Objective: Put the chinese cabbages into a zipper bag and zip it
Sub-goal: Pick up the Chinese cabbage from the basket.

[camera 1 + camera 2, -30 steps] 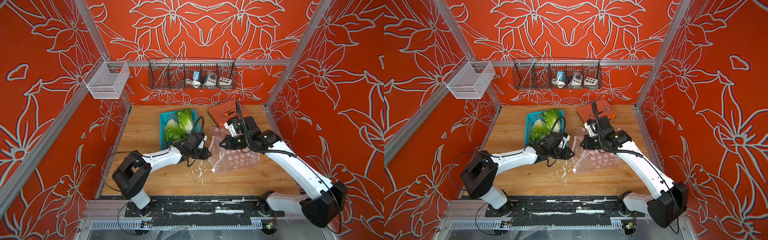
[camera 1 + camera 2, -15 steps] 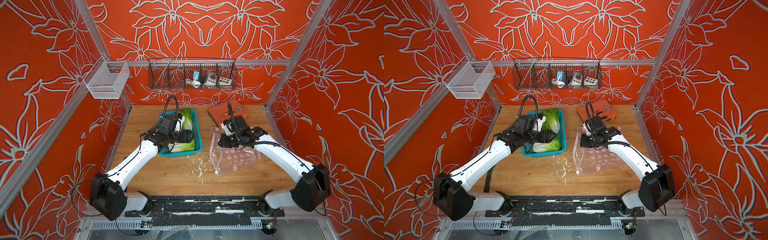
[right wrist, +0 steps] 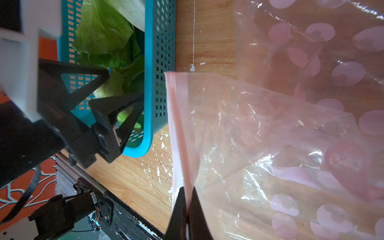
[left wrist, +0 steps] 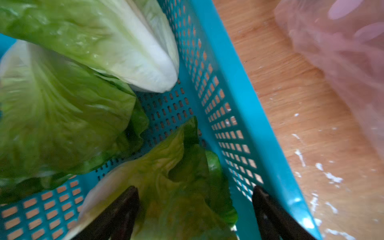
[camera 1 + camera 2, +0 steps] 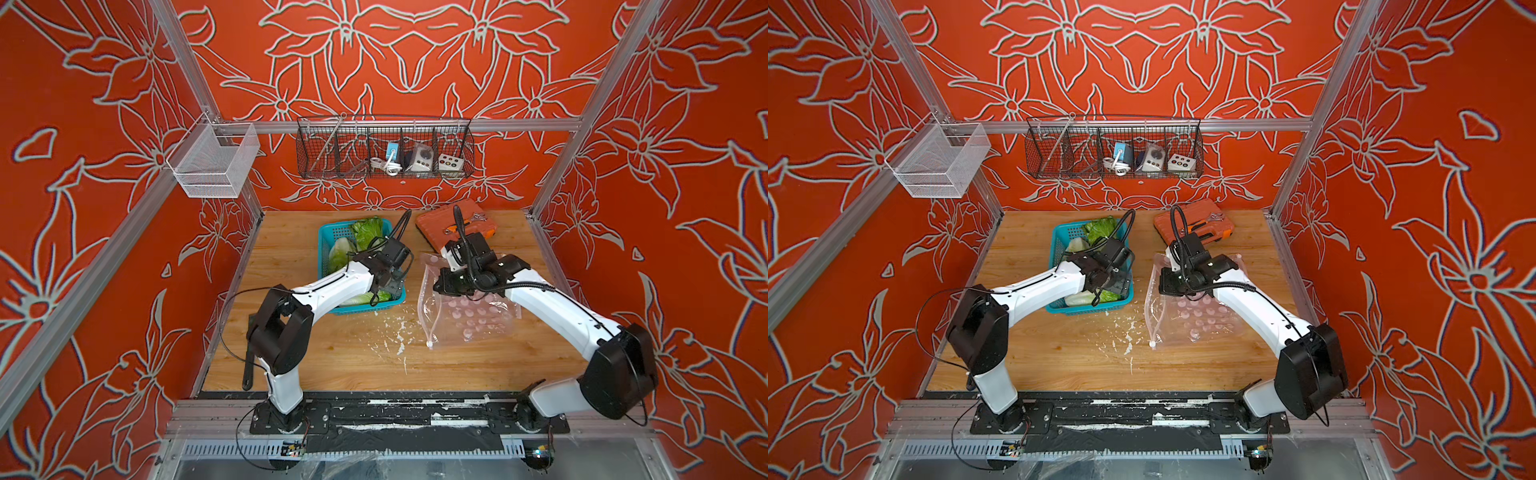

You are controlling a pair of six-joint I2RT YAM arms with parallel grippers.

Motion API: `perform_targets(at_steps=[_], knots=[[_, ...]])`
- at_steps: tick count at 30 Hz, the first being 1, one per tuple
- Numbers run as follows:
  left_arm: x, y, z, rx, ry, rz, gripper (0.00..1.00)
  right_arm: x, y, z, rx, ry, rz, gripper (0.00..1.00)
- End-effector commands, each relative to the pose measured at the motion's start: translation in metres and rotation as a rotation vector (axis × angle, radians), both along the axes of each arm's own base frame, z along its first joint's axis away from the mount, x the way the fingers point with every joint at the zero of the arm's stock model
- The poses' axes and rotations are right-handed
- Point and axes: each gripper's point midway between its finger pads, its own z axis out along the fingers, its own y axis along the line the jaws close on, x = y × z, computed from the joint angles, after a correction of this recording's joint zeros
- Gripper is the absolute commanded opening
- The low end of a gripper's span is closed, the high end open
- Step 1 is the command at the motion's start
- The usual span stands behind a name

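Three chinese cabbages (image 4: 124,45) (image 4: 52,116) (image 4: 166,176) lie in the teal basket (image 5: 322,249), which shows in both top views. My left gripper (image 4: 195,188) is open inside the basket's near end. Its fingers straddle the leafy end of the nearest cabbage (image 5: 365,298) without closing on it. The clear zipper bag (image 5: 469,320) with pink dots lies to the right of the basket, and no cabbage shows inside it. My right gripper (image 3: 188,190) is shut on the bag's pink zipper rim and holds that edge up off the table.
An orange tool case (image 5: 457,226) sits at the back right, just behind the right arm. A black wire rack (image 5: 384,149) hangs on the back wall and a white mesh basket (image 5: 212,164) on the left frame. White flecks (image 5: 395,332) dot the wood between basket and bag.
My left gripper moved from beside the bag's mouth back over the basket, opened wide and came to the near cabbage. The right gripper kept its hold on the bag rim.
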Motion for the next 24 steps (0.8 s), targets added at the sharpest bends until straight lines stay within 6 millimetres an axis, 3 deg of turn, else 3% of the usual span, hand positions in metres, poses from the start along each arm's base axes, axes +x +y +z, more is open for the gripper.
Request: perform_targets(at_steps=[1,3,8,11,13,17,19,24], knots=[[-0.003,0.03,-0.012,0.166,0.004,0.054,0.77,0.003,-0.002,0.001,0.008,-0.009,-0.02,0.0],[0.0,0.03,-0.014,0.172,-0.001,0.051,0.68,0.004,-0.001,0.002,0.006,-0.01,-0.018,0.0],[0.014,0.02,0.009,0.148,-0.056,0.029,0.29,0.006,-0.001,0.005,0.005,-0.017,-0.018,0.0],[0.018,0.017,0.038,0.144,-0.082,0.016,0.11,0.005,-0.002,0.009,0.003,-0.029,-0.02,0.0],[0.017,0.019,0.071,0.126,-0.121,0.015,0.04,0.005,-0.004,0.011,0.002,-0.035,-0.021,0.0],[0.007,0.021,0.143,-0.011,-0.233,0.012,0.0,0.005,-0.005,0.015,0.01,-0.046,-0.035,0.0],[-0.005,0.014,0.177,-0.162,-0.277,-0.018,0.0,0.007,-0.004,0.019,0.03,-0.054,-0.047,0.0],[-0.037,0.0,0.241,-0.57,-0.369,-0.1,0.0,0.012,0.002,0.03,0.11,-0.055,-0.076,0.0]])
